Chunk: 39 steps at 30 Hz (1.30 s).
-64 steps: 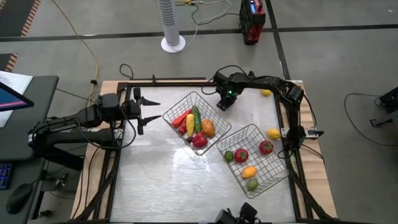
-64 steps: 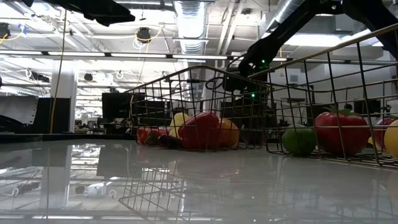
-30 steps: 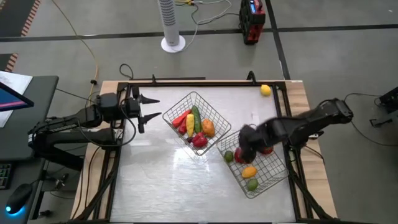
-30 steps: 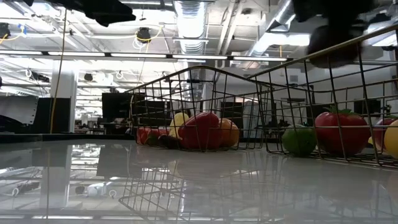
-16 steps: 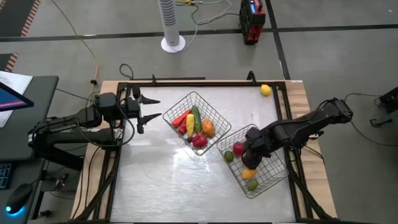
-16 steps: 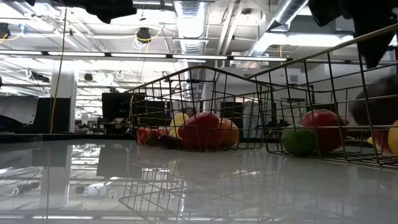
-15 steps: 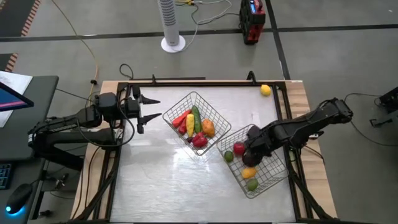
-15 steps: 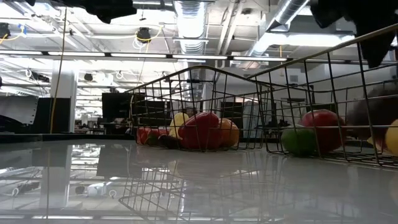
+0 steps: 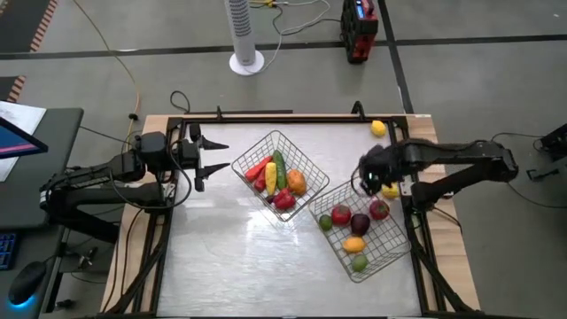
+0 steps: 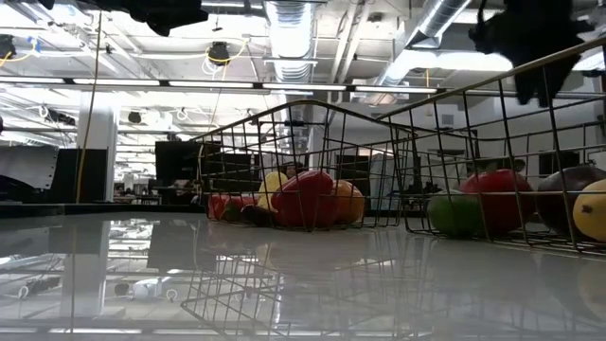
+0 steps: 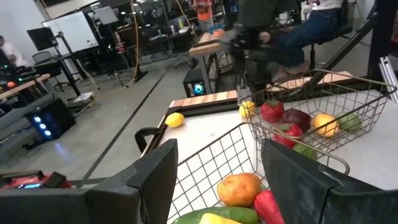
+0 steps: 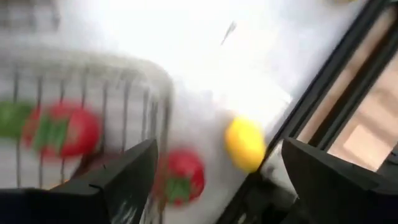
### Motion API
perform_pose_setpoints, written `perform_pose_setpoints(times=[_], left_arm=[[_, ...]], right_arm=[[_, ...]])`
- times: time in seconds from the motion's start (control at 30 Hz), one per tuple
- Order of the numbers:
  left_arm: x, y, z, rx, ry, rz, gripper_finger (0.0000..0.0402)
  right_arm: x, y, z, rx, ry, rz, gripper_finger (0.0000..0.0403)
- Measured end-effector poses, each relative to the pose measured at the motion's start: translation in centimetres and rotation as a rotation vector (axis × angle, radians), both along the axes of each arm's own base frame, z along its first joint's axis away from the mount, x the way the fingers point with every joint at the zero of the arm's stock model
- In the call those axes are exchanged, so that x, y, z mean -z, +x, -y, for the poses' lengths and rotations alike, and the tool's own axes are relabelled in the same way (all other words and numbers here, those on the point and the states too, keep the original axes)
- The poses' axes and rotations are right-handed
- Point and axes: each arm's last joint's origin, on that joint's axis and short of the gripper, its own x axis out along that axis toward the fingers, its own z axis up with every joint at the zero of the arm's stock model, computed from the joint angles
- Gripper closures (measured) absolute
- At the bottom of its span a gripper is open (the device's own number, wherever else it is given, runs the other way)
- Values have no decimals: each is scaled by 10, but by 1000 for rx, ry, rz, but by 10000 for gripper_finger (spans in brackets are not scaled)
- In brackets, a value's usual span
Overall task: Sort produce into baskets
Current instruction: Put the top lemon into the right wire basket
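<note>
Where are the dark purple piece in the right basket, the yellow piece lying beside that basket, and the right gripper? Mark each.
dark purple piece [image 9: 360, 222]: high view, its top.
yellow piece [image 9: 389, 190]: high view, its visible edge.
right gripper [image 9: 366, 181]: high view, between its open fingertips.

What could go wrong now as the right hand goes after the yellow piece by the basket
The yellow piece lies tight between the right basket and the table's edge rail, so the open right hand may bump the wire rim and shove the basket. The round piece could also roll away when touched. Another yellow piece sits far off in the corner, a long reach.
</note>
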Motion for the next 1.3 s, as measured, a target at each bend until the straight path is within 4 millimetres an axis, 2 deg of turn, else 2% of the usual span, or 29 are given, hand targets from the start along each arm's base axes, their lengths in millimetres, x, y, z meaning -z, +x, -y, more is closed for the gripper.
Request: perform_pose_setpoints(times=[0.2,0.47,0.57,0.7,0.83,1.0,1.3], left_arm=[[0,0,0,0,-2,1,183],[0,0,0,0,-6,-4,183],[2,0,0,0,-5,-20,183],[2,0,0,0,-5,-21,183],[4,0,0,-1,-14,-36,183],[5,-1,0,-8,-17,-51,183],[5,-1,0,-9,-18,-51,183]], right_arm=[[0,1,48,103,-98,23,37],[14,6,123,175,-187,18,37],[24,7,151,185,-201,11,37],[46,5,183,194,-138,-47,37],[64,0,206,208,-115,-116,37],[81,-5,231,222,-116,-114,37],[110,-13,259,254,-65,-109,42]])
